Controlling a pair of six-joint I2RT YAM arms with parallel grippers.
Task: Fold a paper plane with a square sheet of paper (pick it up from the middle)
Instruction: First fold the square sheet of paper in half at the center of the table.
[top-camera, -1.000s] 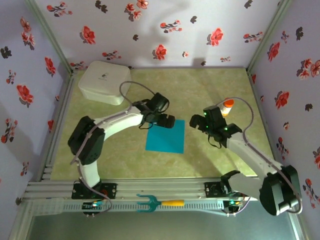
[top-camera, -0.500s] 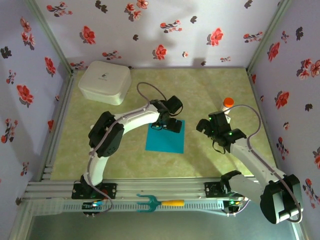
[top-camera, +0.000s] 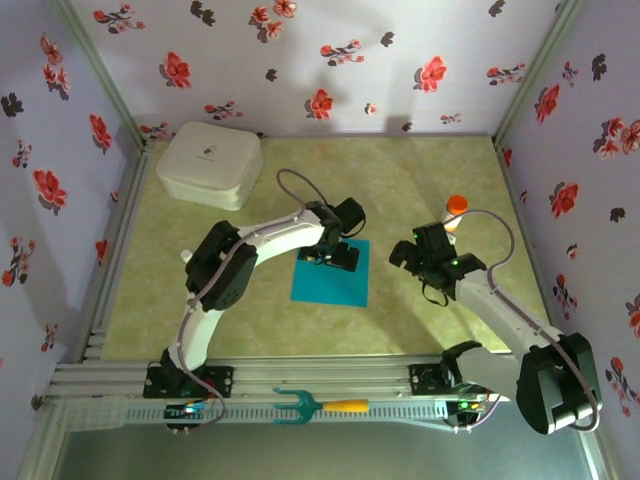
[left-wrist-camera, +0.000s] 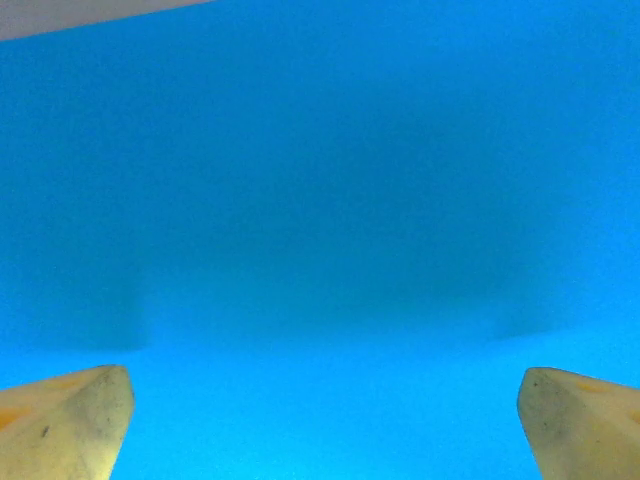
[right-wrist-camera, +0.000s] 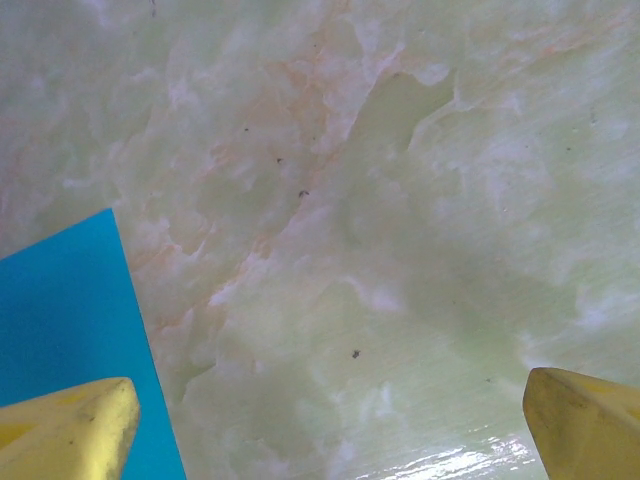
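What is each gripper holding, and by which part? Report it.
Nothing is held. Left gripper open over the paper; right gripper open over the table.

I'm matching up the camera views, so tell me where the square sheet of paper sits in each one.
Top external: the square sheet of paper lies near the centre of the table.
Left wrist: it covers nearly the whole picture.
Right wrist: its corner sits at lower left.
Shared landmark: the green marbled table beside the sheet.

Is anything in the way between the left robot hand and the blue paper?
Nothing visible. The left gripper hangs right over the thin teal-blue square sheet of paper, fingers wide apart, only paper between them.
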